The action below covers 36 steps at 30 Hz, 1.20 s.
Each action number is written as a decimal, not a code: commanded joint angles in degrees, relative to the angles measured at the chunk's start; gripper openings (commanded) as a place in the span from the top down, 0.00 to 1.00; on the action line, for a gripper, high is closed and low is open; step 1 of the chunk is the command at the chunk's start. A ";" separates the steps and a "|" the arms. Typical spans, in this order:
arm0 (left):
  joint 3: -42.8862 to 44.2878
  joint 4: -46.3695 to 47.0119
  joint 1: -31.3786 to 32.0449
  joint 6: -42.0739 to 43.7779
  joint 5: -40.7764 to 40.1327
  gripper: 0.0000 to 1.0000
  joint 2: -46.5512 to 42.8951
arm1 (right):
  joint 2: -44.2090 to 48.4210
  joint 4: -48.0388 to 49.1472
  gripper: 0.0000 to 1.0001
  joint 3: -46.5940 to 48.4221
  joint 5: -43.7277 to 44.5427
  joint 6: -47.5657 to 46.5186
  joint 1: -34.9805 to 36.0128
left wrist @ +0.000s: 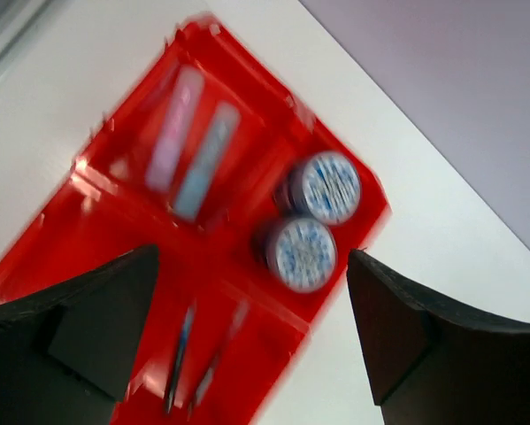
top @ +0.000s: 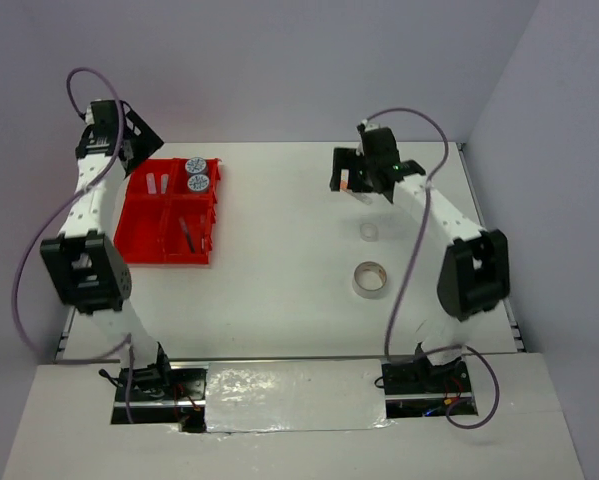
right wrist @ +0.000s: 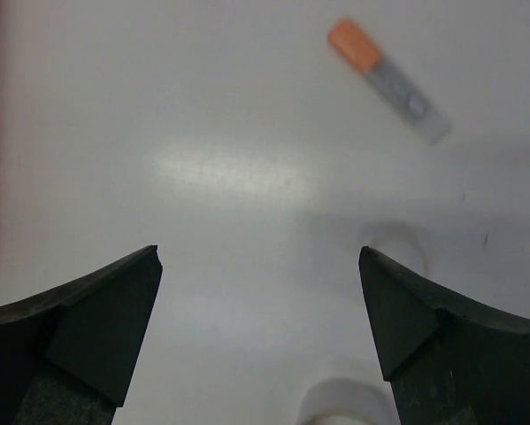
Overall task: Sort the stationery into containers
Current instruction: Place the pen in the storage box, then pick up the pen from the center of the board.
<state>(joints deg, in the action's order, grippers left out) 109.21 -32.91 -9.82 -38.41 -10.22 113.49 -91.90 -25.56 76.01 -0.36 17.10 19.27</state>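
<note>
Lying flat, orange-capped marker (right wrist: 388, 81), greyish barrel

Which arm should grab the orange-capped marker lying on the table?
Right. The right gripper hangs open near the orange-capped marker, while the left gripper is open above the red tray on the other side.

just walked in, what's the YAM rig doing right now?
Stationery sorting, partway through. The red tray holds two blue-lidded tubs, two short markers and the pens, each kind in its own compartment. The left tool hovers open and empty over the tray. The right tool, also open and empty, hangs near the orange-capped marker lying on the table. A large tape roll and a small clear roll are unsorted too.
</note>
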 commanded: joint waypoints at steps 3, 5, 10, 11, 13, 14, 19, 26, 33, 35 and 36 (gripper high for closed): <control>-24.59 7.67 6.12 -4.47 4.69 0.01 -29.06 | -21.16 -7.57 0.00 22.40 -4.02 -14.78 -4.75; -29.82 8.47 8.41 -4.82 4.42 0.01 -33.93 | -25.51 -8.54 0.00 27.93 -6.91 -18.92 -5.73; -35.12 9.43 16.56 -2.90 -0.13 0.01 -44.14 | -36.59 -13.45 0.00 38.84 0.27 -30.45 -6.08; -35.03 9.96 17.72 -2.46 -0.59 0.01 -45.19 | -38.77 -14.16 0.00 39.65 0.27 -31.51 -6.17; -35.38 10.67 18.26 -2.28 0.54 0.01 -45.20 | -41.16 -17.22 0.00 43.67 0.98 -34.50 -6.17; -35.38 10.67 18.35 -2.11 0.90 0.01 -44.77 | -43.69 -18.55 0.00 45.18 0.63 -35.46 -6.17; -33.19 9.62 18.26 -1.14 4.94 0.01 -38.79 | -48.81 -23.92 0.10 50.55 -5.25 -35.30 -7.49; -31.69 9.52 18.26 -0.44 6.62 0.01 -36.67 | -50.04 -26.03 0.14 53.10 -5.44 -35.65 -8.10; -31.16 9.44 18.17 0.27 5.56 0.01 -37.29 | -51.45 -26.91 0.39 55.04 -6.05 -36.61 -8.19; -30.99 9.35 18.09 0.36 5.21 0.01 -37.03 | -51.37 -26.91 0.41 54.69 -6.14 -36.70 -8.11; -30.90 9.35 17.91 0.44 5.30 0.01 -36.59 | -51.28 -27.00 0.41 54.60 -6.14 -36.88 -8.10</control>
<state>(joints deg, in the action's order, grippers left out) 75.66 -25.26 8.49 -39.11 -4.69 77.54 -142.28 -51.07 128.60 -5.43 -18.61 11.35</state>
